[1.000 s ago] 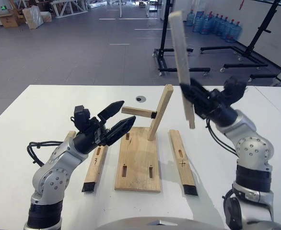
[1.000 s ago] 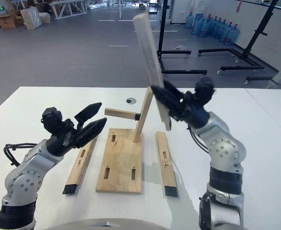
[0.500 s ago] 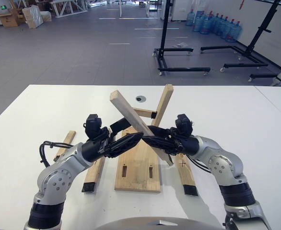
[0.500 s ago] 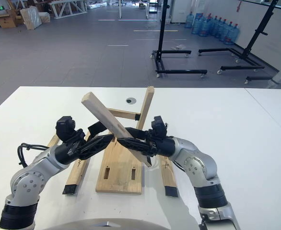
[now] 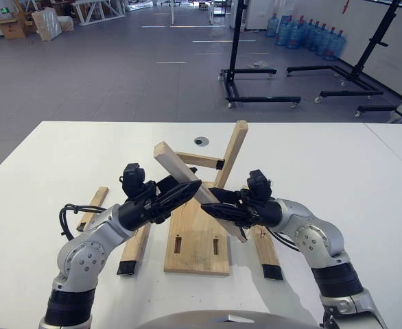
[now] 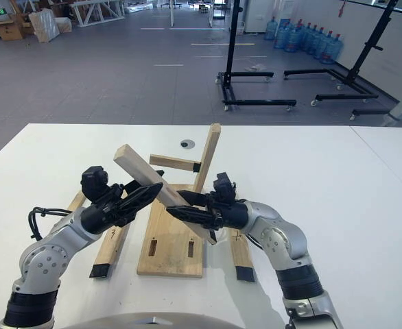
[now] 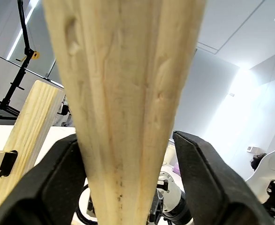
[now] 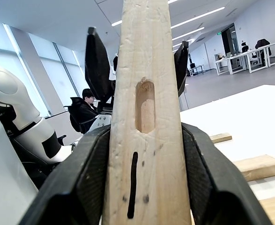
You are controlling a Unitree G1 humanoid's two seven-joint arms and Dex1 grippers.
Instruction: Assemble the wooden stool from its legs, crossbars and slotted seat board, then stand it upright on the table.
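Observation:
A loose wooden leg (image 5: 187,179) slants over the slotted seat board (image 5: 195,255), which lies flat on the white table (image 5: 64,157). My right gripper (image 5: 213,204) is shut on the leg's lower half; its slot (image 8: 145,105) faces the right wrist camera. My left gripper (image 5: 184,190) is shut on the upper half, a finger (image 7: 57,178) pressed against each side of the wood. Behind them, another leg (image 5: 231,156) stands tilted in the board with a crossbar (image 5: 197,160) sticking out of it.
Two more legs lie flat, one left of the board (image 5: 136,241) and one right of it (image 5: 262,236). A short wooden piece (image 5: 92,205) lies farther left. A round hole (image 5: 200,141) is in the table behind the parts.
The right gripper swung the leg down from upright at the right to a slant over the board. The left gripper came in from the left and closed on its upper half.

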